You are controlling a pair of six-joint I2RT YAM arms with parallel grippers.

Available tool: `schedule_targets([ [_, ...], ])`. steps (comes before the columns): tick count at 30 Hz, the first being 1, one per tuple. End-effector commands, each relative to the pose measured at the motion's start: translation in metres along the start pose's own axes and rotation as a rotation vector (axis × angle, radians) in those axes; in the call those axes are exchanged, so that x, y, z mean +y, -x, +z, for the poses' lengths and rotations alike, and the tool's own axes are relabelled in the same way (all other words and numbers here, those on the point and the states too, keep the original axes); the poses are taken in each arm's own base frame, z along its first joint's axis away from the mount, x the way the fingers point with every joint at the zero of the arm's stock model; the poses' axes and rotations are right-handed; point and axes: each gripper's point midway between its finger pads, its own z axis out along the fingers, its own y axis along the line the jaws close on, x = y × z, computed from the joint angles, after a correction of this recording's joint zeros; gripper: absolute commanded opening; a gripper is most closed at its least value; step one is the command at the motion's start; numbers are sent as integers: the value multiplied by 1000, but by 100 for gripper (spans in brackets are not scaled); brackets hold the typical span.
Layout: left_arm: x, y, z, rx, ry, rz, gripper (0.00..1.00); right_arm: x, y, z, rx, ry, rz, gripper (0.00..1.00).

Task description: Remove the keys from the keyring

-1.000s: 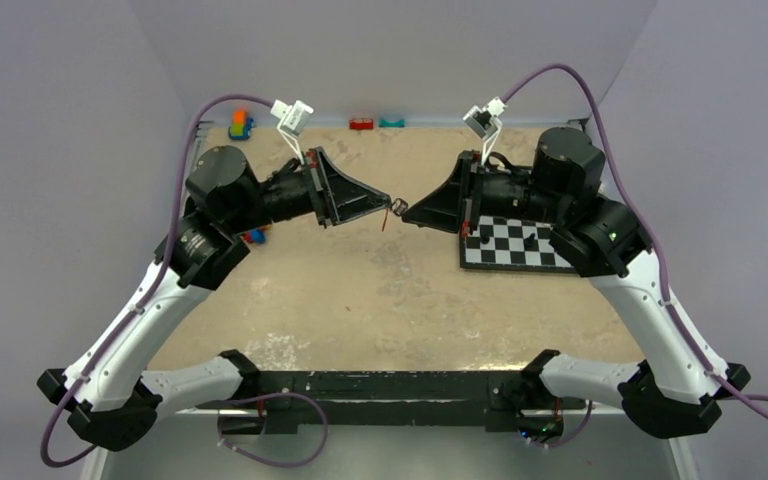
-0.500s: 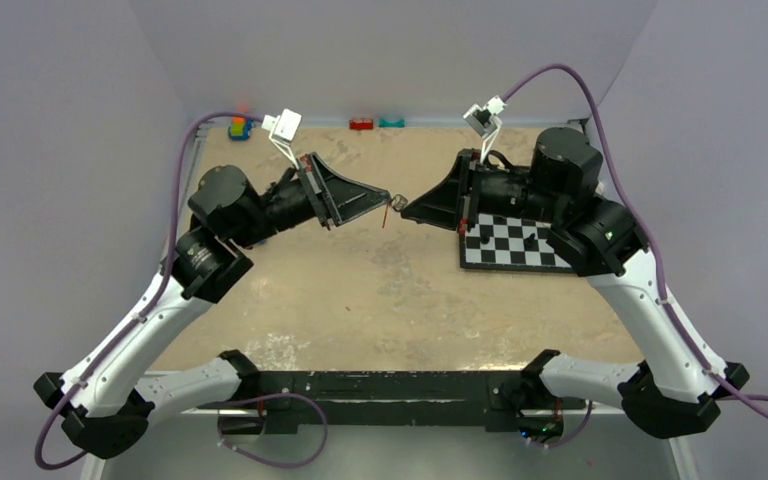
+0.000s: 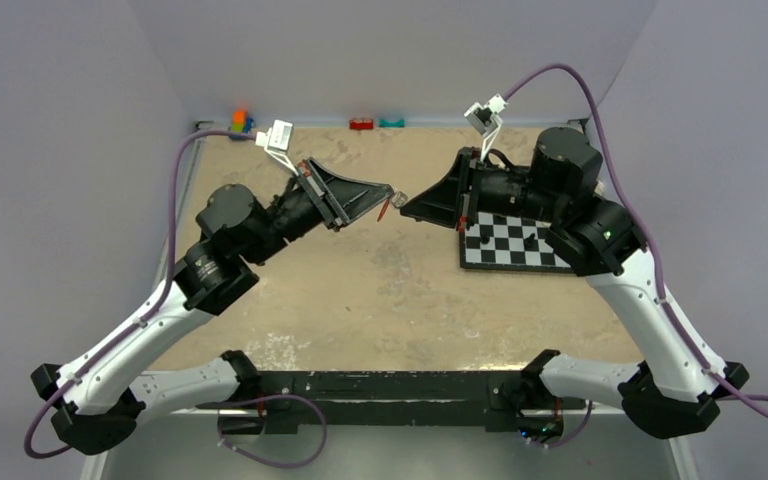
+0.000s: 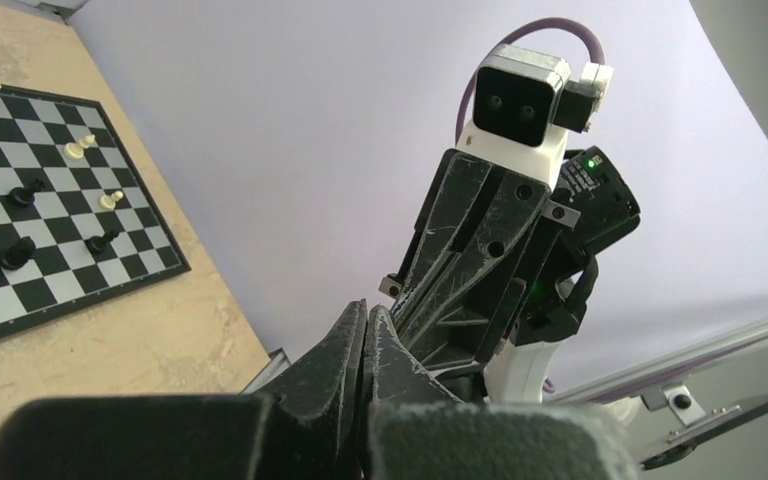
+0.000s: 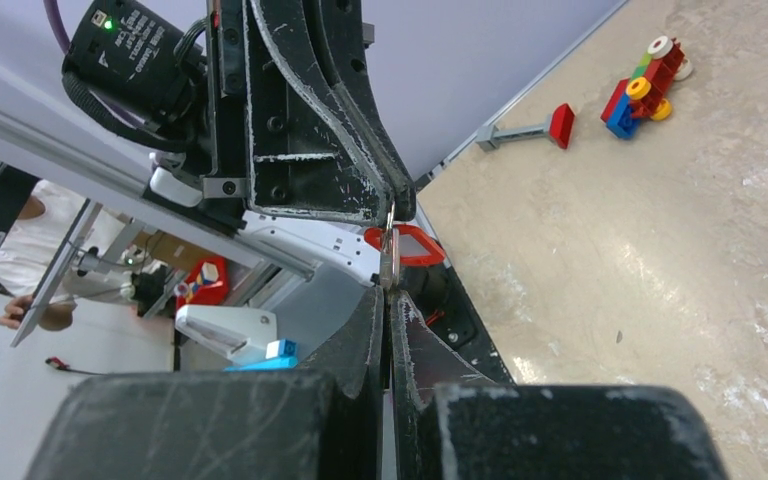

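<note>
Both grippers meet above the middle of the table. My left gripper is shut; in the right wrist view its tip pinches the thin silvery keyring. A key with a bright-red head hangs from the ring, and the silvery ring runs down between my right gripper's shut fingers. From above, the red key shows as a speck between the left tip and my right gripper. In the left wrist view the shut fingers hide key and ring.
A chessboard with a few pieces lies under the right arm and also shows in the left wrist view. Small toys sit along the back edge. A grey bar with a red end and a toy brick vehicle lie on the table.
The left arm has swung, and its gripper tip has moved slightly back toward the far edge. The red key, which hung down, now sits tilted between the tips. The right arm barely moved.
</note>
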Motion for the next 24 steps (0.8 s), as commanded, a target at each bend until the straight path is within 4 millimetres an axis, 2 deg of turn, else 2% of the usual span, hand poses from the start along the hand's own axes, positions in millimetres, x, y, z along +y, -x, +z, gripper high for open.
schedule_targets([
  [1, -1, 29, 9, -186, 6, -47, 0, 21, -9, -7, 35, 87, -17, 0],
  [24, -2, 25, 8, -187, -4, -47, 0, 20, -9, -8, 30, 80, -21, 0],
])
